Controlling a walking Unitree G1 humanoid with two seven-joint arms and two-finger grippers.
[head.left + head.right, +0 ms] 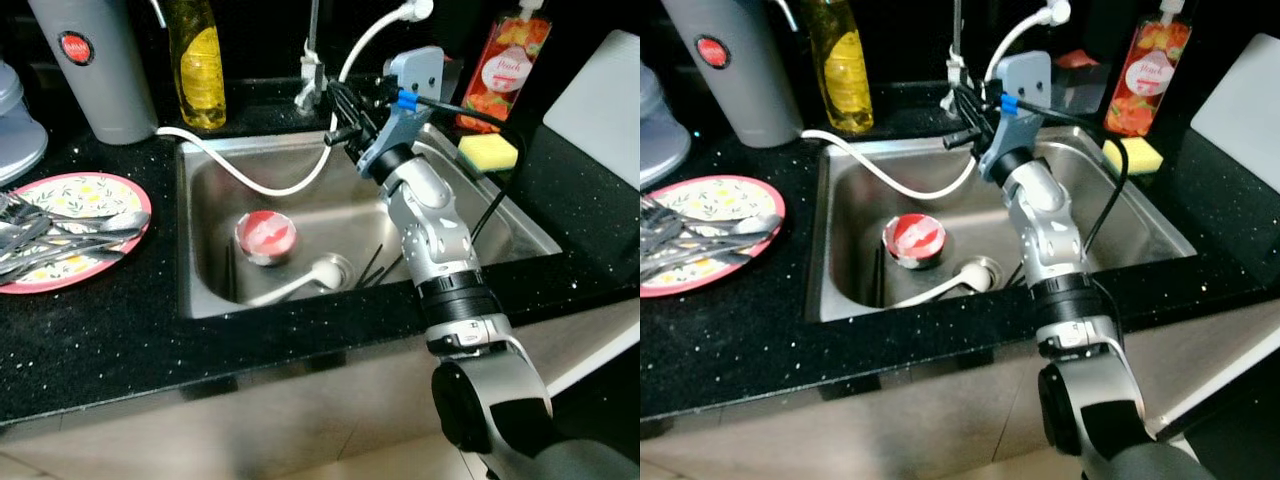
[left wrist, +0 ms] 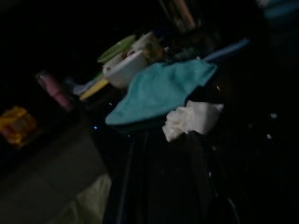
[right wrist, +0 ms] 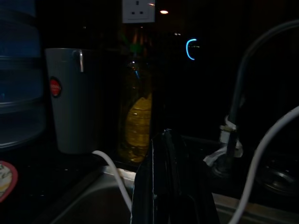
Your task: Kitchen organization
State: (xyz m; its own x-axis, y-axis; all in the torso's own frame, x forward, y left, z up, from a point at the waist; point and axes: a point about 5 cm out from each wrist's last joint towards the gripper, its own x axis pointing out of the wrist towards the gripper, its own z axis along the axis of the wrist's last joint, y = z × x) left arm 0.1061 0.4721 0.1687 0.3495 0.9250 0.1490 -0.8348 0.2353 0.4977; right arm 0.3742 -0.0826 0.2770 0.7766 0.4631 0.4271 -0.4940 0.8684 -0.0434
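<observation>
Your right gripper (image 1: 335,118) hovers over the sink (image 1: 205,290) near the tap (image 1: 312,70) — fingers clenched, holding nothing.

The right gripper (image 3: 164,140) holds its black fingers (image 3: 159,177) pressed together above the sink's rim (image 3: 98,184). Beyond stand a grey canister (image 3: 74,100), a yellow bottle (image 3: 136,114), the tap (image 3: 233,135) and a white hose (image 3: 266,158).
</observation>
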